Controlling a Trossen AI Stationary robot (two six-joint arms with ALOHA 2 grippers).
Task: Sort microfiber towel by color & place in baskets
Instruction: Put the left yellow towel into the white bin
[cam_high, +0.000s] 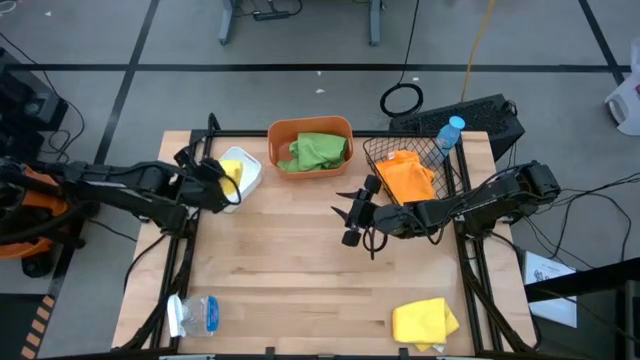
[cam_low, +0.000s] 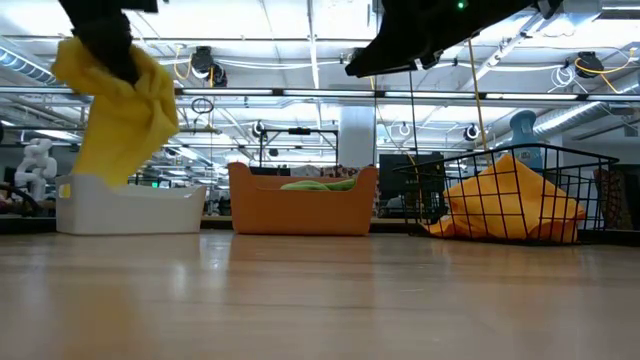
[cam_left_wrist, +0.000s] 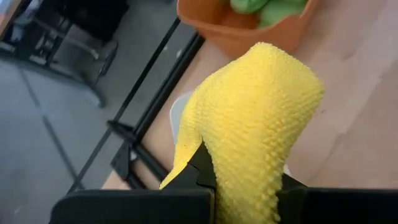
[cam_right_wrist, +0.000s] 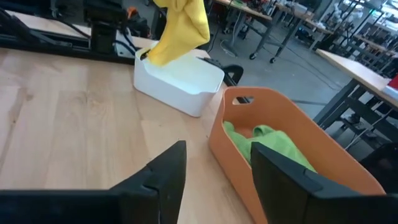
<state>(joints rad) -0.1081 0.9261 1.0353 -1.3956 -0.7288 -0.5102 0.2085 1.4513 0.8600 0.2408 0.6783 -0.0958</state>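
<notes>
left gripper (cam_high: 228, 185): clamped shut on a yellow towel (cam_low: 120, 105), which hangs over the white tub (cam_low: 130, 208) with its tail dipping inside
right gripper (cam_high: 352, 213): fingers apart, nothing in them, hovering mid-table beside the wire basket (cam_high: 413, 160)
risk 1: the towel looks off-centre, so I'd guess a release here could drape it over the rim or let it slide onto the table
risk 2: the nubby pile might cling to the fingers when they let go
leftover: a second yellow towel (cam_high: 425, 322) sits at the near table edge, well away from its tub
sorted so far: green towels (cam_high: 318, 151) in the orange tub (cam_high: 310, 128), orange towel (cam_high: 407, 175) in the wire basket
materials: towels soft and floppy with a bumpy weave; tubs smooth hard plastic; basket thin black mesh; table pale wood
</notes>
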